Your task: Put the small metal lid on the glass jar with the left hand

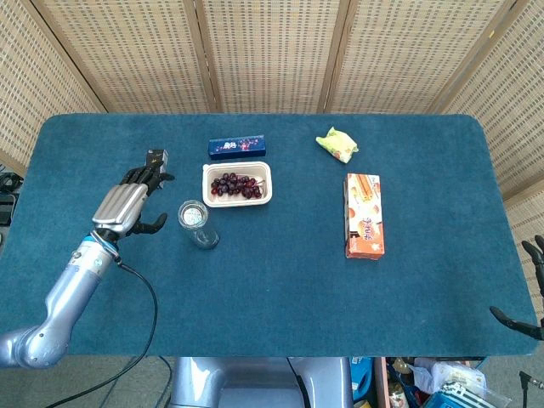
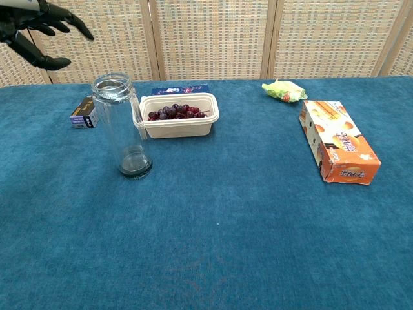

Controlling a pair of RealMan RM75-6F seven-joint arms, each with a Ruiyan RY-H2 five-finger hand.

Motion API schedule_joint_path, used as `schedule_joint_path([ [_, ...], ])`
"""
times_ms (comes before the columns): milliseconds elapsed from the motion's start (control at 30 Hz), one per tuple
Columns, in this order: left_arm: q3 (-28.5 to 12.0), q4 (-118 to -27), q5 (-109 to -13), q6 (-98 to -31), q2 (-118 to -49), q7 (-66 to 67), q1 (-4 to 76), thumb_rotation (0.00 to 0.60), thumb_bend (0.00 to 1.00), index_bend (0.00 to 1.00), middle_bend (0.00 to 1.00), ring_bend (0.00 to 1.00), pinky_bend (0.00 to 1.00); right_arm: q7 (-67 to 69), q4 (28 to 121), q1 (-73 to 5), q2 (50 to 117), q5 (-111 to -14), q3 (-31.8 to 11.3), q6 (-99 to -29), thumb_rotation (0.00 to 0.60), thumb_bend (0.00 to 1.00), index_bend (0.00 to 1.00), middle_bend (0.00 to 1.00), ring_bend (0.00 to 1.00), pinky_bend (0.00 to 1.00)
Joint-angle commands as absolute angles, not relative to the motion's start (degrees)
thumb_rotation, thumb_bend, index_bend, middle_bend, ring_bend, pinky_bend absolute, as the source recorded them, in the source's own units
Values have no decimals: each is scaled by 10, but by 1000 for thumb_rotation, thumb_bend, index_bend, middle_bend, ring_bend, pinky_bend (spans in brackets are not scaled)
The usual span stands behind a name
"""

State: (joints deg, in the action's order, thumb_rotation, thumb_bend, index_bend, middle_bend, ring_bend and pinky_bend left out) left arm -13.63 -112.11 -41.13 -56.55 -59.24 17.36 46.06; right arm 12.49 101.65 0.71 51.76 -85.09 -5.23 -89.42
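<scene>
The glass jar point(image 2: 122, 126) stands upright on the blue table, left of the grape tray. The small metal lid point(image 1: 193, 214) lies flat on the jar's mouth; in the chest view it shows as a thin rim point(image 2: 111, 86) at the top. My left hand point(image 1: 127, 202) hovers left of the jar, apart from it, fingers spread and holding nothing. In the chest view the left hand point(image 2: 35, 29) is at the upper left corner, above jar height. Only fingertips of my right hand point(image 1: 529, 285) show at the far right edge, spread wide with nothing between them.
A white tray of grapes point(image 1: 237, 184) sits right beside the jar. Behind it lies a blue box point(image 1: 237, 146). A small dark box point(image 2: 84, 113) lies under the left hand's reach. A green packet point(image 1: 337, 144) and an orange biscuit box point(image 1: 363, 215) are on the right.
</scene>
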Motion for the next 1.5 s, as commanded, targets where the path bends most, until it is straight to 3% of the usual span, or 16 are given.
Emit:
schedule_joint_path([
  [33,-100,-1105,-492,-564,-589,172,435,600,622,281,0,0,0,121,1019,7,518,-854,-52,-896,600,0,0,0,0,0],
  [467,-86,-1069,-526,-557,-622,166,432,600,650,288,0,0,0,117,1017,5,521,-848,-53,-890,600,0,0,0,0,0],
  [700,-101,-1079,-553,-574,-620,149,427,600,664,288,0,0,0,118,1017,5,520,-849,-52,-890,600,0,0,0,0,0],
  [1500,-93,-1091,-506,-575,-650,238,461,600,715,354,0,0,0,119,1016,5,520,-848,-53,-892,600,0,0,0,0,0],
])
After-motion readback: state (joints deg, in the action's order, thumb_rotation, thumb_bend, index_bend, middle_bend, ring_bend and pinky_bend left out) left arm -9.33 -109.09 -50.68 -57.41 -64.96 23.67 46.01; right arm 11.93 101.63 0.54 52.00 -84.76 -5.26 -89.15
